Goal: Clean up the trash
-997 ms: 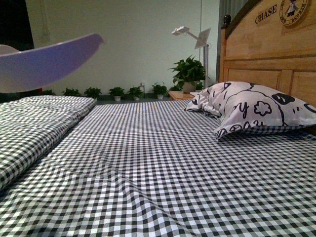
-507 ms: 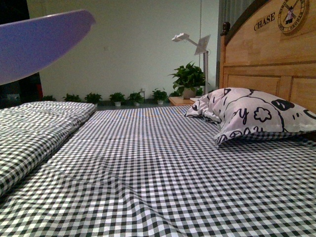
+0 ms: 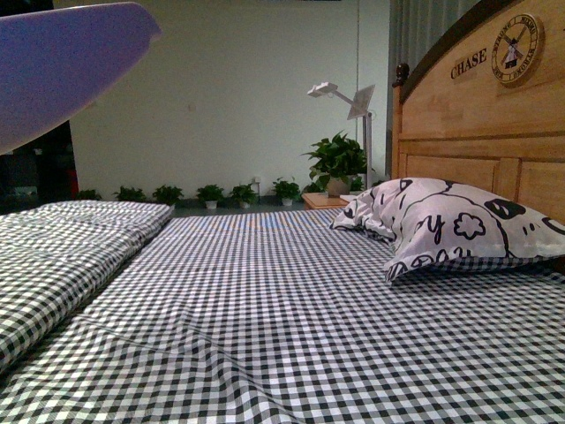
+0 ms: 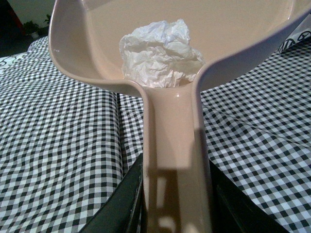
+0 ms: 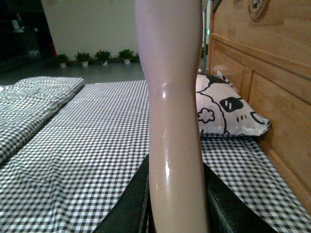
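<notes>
The word "CHASE" [image 3: 469, 63] stands in dark capital letters on the wooden headboard [image 3: 459, 132], near its arched top edge. Just beside the word, toward the headboard's higher end, sits a round emblem [image 3: 516, 48] showing a windmill figure ringed by small lettering too fine to read. Below the headboard, the white pillow [image 3: 455, 225] carries black cartoon print, including a single lowercase "y" [image 3: 435, 228] next to a flower outline; more lettering, seemingly "DAY", runs along its lower edge. In the right wrist view, part of the same round emblem [image 5: 257, 7] appears on the headboard, its lettering illegible there.
</notes>
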`<control>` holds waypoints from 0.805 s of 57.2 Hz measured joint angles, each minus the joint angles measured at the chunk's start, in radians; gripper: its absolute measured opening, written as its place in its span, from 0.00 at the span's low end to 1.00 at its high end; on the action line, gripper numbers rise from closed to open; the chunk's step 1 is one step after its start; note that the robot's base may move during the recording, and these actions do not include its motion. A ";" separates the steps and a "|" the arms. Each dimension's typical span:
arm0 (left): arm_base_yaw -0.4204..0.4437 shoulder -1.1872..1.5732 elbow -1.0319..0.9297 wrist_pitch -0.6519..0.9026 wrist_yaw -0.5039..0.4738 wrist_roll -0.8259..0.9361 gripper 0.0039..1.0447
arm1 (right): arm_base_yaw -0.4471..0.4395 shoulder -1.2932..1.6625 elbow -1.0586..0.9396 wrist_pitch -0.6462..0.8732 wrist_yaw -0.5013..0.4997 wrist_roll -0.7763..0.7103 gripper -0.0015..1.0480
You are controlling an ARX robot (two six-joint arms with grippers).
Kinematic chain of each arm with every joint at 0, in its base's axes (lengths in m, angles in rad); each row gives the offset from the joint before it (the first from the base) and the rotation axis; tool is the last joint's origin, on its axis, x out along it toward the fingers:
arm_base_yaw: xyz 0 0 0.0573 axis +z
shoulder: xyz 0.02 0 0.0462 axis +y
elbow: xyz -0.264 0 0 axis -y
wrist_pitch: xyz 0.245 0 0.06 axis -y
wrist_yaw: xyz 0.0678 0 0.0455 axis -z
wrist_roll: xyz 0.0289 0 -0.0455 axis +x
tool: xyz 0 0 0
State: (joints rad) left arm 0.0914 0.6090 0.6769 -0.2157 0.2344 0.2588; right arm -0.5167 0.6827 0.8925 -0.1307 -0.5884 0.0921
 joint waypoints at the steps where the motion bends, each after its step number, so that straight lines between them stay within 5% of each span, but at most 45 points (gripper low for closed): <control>1: -0.001 0.000 0.000 0.000 0.001 0.000 0.27 | 0.000 0.000 0.000 -0.001 -0.001 0.000 0.20; 46: -0.003 0.000 0.000 0.000 0.001 -0.003 0.27 | -0.001 0.000 0.000 -0.001 -0.003 0.002 0.20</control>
State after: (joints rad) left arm 0.0887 0.6090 0.6769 -0.2161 0.2352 0.2562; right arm -0.5179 0.6827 0.8925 -0.1314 -0.5915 0.0937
